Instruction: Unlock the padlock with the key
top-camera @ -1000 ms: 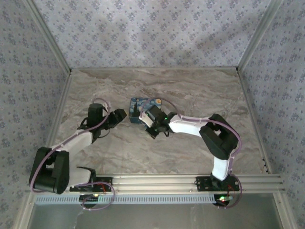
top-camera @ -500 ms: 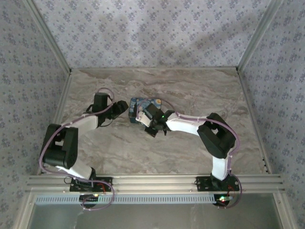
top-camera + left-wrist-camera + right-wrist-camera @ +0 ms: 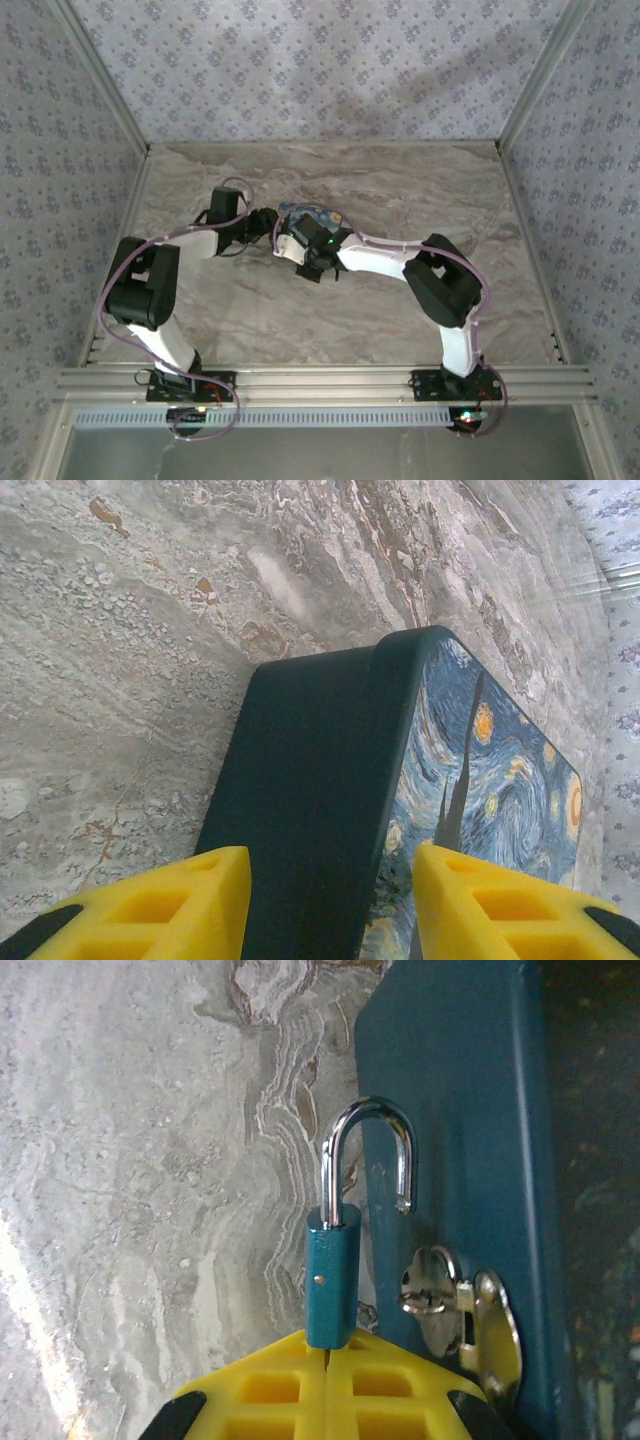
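The teal padlock (image 3: 332,1275) stands out from the tips of my right gripper (image 3: 328,1345), its steel shackle (image 3: 365,1150) sprung open with one end free. The yellow fingers (image 3: 270,1390) are pressed together under the padlock's base, and the key is hidden between them. Beside the padlock is the teal box (image 3: 450,1080) with its metal hasp (image 3: 460,1320). My left gripper (image 3: 332,870) is open, its yellow fingers (image 3: 180,905) on either side of the box's dark side (image 3: 320,740). I cannot tell whether they touch it. From above, the left gripper (image 3: 262,222) and right gripper (image 3: 300,243) flank the box (image 3: 310,213).
The box has a swirling blue-and-yellow painted lid (image 3: 500,770). It sits mid-table on the marbled top (image 3: 400,190). Patterned walls (image 3: 320,70) close in the back and both sides, and a metal rail (image 3: 330,380) runs along the near edge.
My left arm has swung right and reached up to the box, and its jaws have narrowed. The right gripper and the box have shifted slightly.
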Robot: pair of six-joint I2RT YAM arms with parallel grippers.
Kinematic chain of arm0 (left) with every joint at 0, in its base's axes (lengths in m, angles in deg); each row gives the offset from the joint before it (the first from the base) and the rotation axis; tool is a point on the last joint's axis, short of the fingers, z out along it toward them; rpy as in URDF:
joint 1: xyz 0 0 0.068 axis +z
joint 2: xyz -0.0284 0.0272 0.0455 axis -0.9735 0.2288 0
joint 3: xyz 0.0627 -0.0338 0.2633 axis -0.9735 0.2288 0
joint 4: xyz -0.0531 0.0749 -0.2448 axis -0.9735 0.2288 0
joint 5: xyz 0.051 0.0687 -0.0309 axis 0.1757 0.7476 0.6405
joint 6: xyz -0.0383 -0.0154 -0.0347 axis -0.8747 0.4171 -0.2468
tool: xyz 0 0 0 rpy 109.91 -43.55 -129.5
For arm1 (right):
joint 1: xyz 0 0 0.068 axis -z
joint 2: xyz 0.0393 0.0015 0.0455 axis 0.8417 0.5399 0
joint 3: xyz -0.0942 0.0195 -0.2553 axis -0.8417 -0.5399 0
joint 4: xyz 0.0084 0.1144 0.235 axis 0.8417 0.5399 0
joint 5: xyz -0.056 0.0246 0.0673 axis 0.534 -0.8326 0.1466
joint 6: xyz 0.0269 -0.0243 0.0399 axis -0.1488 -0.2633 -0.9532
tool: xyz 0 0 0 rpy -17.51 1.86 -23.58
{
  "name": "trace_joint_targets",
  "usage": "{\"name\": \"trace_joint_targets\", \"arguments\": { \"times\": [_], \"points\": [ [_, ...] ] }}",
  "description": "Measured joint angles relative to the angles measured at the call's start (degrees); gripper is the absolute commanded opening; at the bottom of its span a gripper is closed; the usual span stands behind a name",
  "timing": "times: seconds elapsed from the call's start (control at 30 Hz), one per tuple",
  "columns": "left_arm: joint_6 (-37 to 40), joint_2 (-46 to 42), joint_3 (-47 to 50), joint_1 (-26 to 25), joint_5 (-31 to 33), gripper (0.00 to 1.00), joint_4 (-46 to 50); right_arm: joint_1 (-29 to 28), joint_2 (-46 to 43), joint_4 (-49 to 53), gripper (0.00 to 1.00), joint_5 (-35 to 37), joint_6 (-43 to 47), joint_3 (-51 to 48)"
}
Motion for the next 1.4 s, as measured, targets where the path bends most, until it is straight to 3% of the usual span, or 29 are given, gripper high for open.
{"name": "trace_joint_targets", "arguments": {
  "times": [0.23, 0.63, 1.0, 1.23, 1.4],
  "points": [
    [-0.13, -0.48, 0.42, 0.02, 0.31, 0.51, 0.15, -0.66, -1.07, -0.46, 0.00, -0.85, -0.31, -0.70],
    [-0.63, -10.08, 5.20, 0.81, 2.75, 0.55, 1.22, -1.11, -18.58, -2.58, 0.00, -0.92, -9.01, -13.35],
    [-0.37, -20.15, 9.77, -1.62, 5.46, 0.59, 6.05, 12.68, -30.29, 1.33, 0.00, -0.24, -27.76, -21.94],
    [-0.15, -22.99, 11.89, -2.67, 6.80, 0.59, 7.93, 22.14, -27.61, 4.44, 0.00, -2.32, -38.21, -23.50],
    [0.02, -23.65, 12.46, -2.73, 7.85, 0.60, 8.68, 25.14, -21.84, 6.34, 0.00, -4.52, -42.60, -22.62]
  ]
}}
